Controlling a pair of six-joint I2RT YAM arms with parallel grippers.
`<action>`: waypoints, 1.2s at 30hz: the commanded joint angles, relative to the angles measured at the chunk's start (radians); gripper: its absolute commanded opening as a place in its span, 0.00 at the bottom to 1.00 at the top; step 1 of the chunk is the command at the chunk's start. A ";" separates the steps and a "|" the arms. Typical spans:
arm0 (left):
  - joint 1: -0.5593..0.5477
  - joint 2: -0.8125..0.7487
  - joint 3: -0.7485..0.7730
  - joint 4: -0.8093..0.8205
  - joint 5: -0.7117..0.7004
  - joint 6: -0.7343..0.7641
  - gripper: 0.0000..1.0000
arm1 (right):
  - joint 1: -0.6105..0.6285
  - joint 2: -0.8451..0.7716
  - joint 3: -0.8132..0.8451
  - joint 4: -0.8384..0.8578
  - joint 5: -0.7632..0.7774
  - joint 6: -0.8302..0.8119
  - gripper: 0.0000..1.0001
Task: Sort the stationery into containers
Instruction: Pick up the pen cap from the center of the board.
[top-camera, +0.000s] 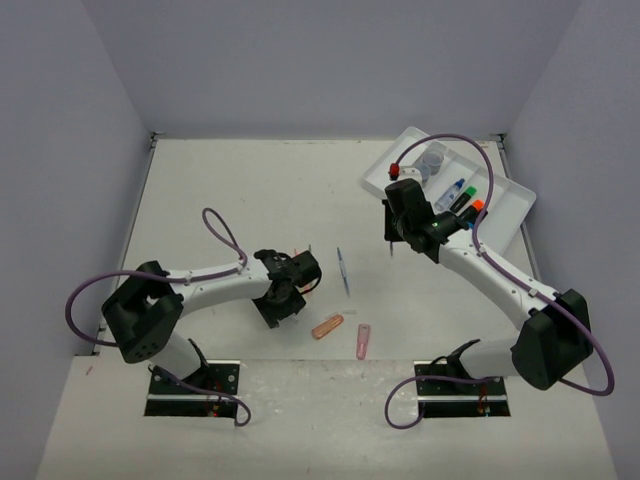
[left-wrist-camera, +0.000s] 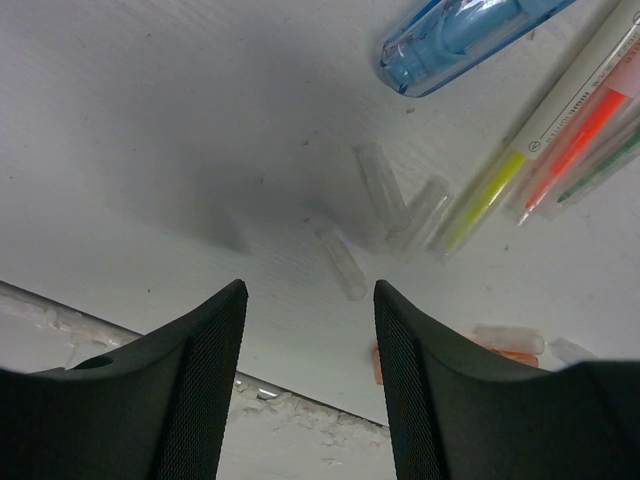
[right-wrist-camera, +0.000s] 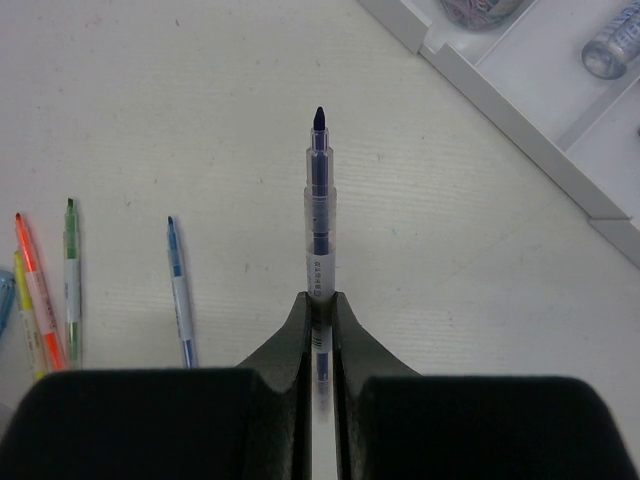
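**Right arm holding a pen still in the air, left arm hovering over the loose bits**

The right claw (right-wrist-camera: 320, 298) is clamping a thin dark-blue pen with a clear barrel (right-wrist-camera: 319, 190), holding it above the white counter (top-camera: 230, 190) just left of the white divided plastic tray (top-camera: 508, 205) at the far right. So I'm reading this as holding the uncapped pen while the left claw goes for a clear cap. Later it's going to need the pen lined up lengthways over a long compartment before letting go, or it's risking landing across a divider. The tray is holding a round grey-blue pot (top-camera: 432, 160) at its far end, plus a small clear bottle capped blue and two black highlighters (top-camera: 463, 200) capped green and orange lying side by side. The left claw (left-wrist-camera: 310, 340) is closing in with nothing in it, low over some clear capsule-shaped pieces (left-wrist-camera: 385, 190) mid-counter. A thin light-blue pen (top-camera: 343, 268), an orange capsule (top-camera: 327, 326) and a pink capsule (top-camera: 363, 341) are lying unsorted nearby.
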 joint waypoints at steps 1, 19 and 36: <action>0.006 0.010 0.033 -0.010 0.016 0.017 0.56 | -0.003 -0.017 -0.008 0.030 -0.009 -0.011 0.00; 0.005 0.048 0.003 0.057 0.015 0.021 0.47 | -0.003 -0.012 -0.004 0.034 -0.051 -0.025 0.00; 0.005 0.070 -0.042 0.103 0.031 0.017 0.34 | -0.003 -0.021 -0.011 0.045 -0.081 -0.036 0.00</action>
